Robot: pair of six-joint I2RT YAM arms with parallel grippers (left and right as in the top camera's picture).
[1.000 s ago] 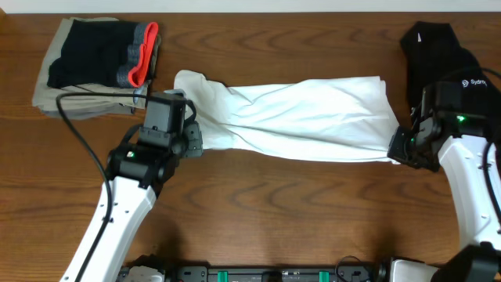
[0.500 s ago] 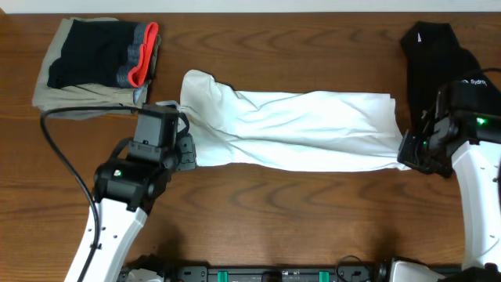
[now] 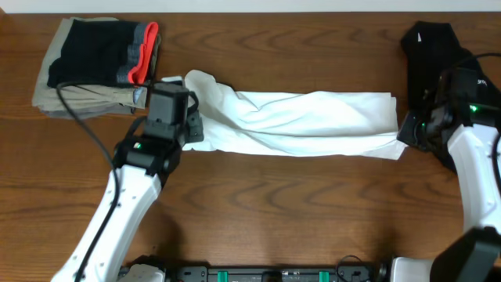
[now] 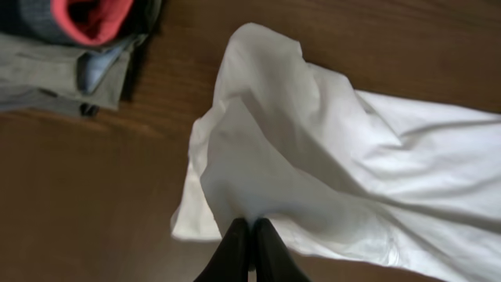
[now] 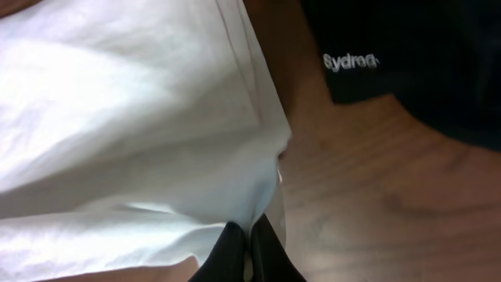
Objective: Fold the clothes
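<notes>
Brown wooden worktop carries the white cotton T-shirt, stretched as a long band. At its left end the jaws of the left gripper pinch a fold; at its right end those of the right gripper pinch a corner. I judge both ends should move together, taut.

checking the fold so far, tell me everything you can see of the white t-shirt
The white T-shirt looks like thin, soft cotton, plain on the side showing. It lies bunched into a long, wrinkled band across the wooden table, stretched between the arms. The left gripper is shut on its rumpled left end, the right gripper on its near right corner, close to the black top.
</notes>
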